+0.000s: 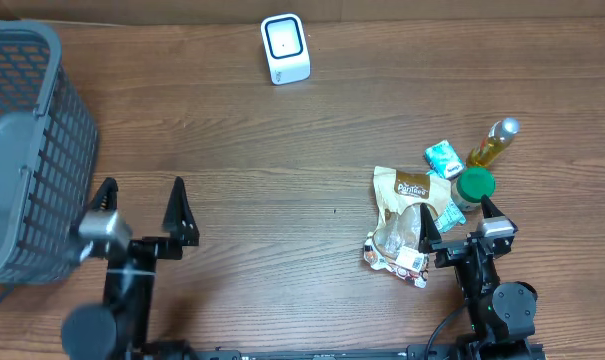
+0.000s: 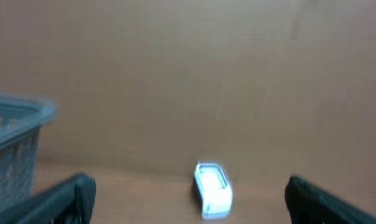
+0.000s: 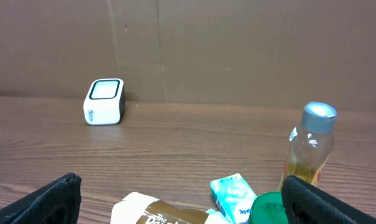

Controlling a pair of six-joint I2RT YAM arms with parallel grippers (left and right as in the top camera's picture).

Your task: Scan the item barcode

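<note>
Left tool (image 1: 142,200) and right tool (image 1: 456,222) are both spread wide and hold nothing. The bag (image 1: 402,205) lies flat on the desk (image 1: 282,180), below the right tool's near finger and well apart from the scanner (image 1: 285,50). Judged light, soft and crinkly, with slippery film. Pinch a sealed edge, not the puffy middle. No barcode is legible.

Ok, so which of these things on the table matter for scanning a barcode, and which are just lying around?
For the job:
- scanner
- bag, close to the open right gripper, probably the item to scan

Lying about, for now:
- teal packet
- bottle
- green-lidded jar
- basket
</note>
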